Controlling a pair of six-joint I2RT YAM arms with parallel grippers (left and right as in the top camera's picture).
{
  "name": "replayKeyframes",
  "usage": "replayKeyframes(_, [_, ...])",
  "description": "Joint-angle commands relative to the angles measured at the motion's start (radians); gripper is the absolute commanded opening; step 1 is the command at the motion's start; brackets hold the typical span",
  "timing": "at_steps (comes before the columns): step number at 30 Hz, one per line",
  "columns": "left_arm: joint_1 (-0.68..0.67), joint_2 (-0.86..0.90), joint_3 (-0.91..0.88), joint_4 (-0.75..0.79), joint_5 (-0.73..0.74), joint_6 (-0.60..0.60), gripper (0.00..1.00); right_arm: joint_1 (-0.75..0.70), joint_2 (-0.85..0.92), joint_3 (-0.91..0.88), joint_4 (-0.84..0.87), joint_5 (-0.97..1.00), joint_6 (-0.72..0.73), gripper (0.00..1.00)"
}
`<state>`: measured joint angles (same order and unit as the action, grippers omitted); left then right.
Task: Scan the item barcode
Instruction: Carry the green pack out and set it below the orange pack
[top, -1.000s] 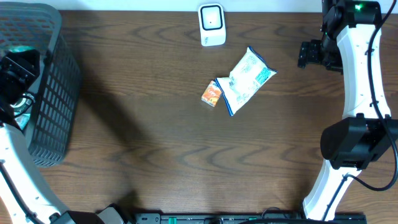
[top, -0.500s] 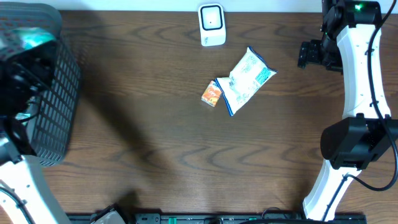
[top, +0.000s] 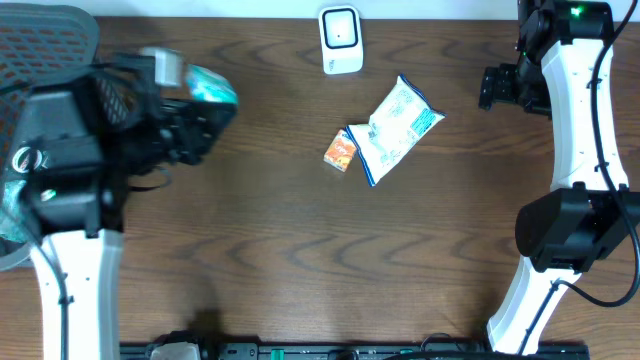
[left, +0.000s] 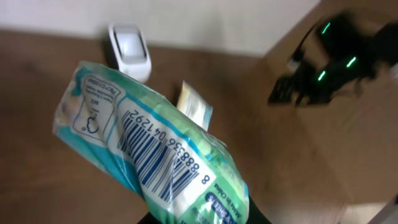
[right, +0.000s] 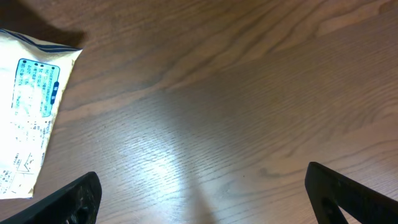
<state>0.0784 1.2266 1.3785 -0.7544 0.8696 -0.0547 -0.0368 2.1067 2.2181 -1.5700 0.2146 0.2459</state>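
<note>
Left gripper (top: 208, 112): jaws drawn nearly together, pinching the lower end of a green packet (left: 149, 149). The packet sticks out forward from the jaws, off the table (top: 260, 260), tilted.

Barcode: printed on the packet face that looks back at the left wrist camera, so toward the tool itself. Bars and digits are legible there, though the film is creased.

Scanner (top: 340, 40): small white unit, ahead of the left gripper and well apart from it. From the left wrist it shows just past the packet's far end. I see no sign of the barcode facing its window.

Basket (top: 55, 40): behind and beside the left arm; the held packet is outside it.

Other stock: a white packet (top: 398, 128) and an orange sachet (top: 341, 152) lie touching on the table, nearer in than the scanner. Whether those have been scanned, cannot tell.

Right gripper (right: 202, 180): fingers spread fully, nothing between them, only bare wood below. The white packet's corner lies off to its left.

Progress, as I judge it: the item is in hand and airborne, so the pick is done. Left: carry it across to the table beside the orange sachet and let it go there. Roughly the early-middle of the job.
</note>
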Motion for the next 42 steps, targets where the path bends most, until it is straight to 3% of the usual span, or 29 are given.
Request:
replayKeyframes(1, [-0.104,0.043,0.0,-0.017,-0.163,0.029,0.08,-0.005,-0.017,0.018,0.0,0.012,0.016,0.99])
replayKeyframes(8, [-0.291,0.186,0.0,-0.017,-0.236,0.029,0.08,-0.002,-0.017,0.018,0.0,0.012,0.016,0.99])
replayKeyframes(16, [-0.398,0.393,0.0,-0.01,-0.314,0.029,0.09,-0.002,-0.017,0.018,0.0,0.012,0.016,0.99])
replayKeyframes(19, [-0.418,0.464,0.0,0.001,-0.314,0.028,0.22,-0.002,-0.017,0.018,0.0,0.012,0.016,0.99])
replayKeyframes(24, [-0.452,0.56,0.0,0.031,-0.313,0.028,0.24,-0.002,-0.017,0.018,-0.001,0.012,0.016,0.99])
replayKeyframes(26, [-0.465,0.579,0.0,0.034,-0.314,0.028,0.38,-0.002,-0.017,0.018,-0.001,0.012,0.016,0.99])
replayKeyframes(27, [-0.472,0.586,0.0,0.035,-0.314,0.028,0.54,-0.002,-0.017,0.018,-0.001,0.012,0.016,0.99])
replayKeyframes(30, [-0.487,0.599,0.0,0.041,-0.314,0.028,0.59,-0.002,-0.017,0.018,-0.001,0.012,0.015,0.99])
replayKeyframes(33, [-0.489,0.599,0.0,0.047,-0.314,0.028,0.8,-0.002,-0.017,0.018,0.0,0.012,0.015,0.99])
replayKeyframes(42, [-0.452,0.547,0.031,0.056,-0.314,0.028,0.82,-0.002,-0.017,0.018,0.0,0.012,0.016,0.99])
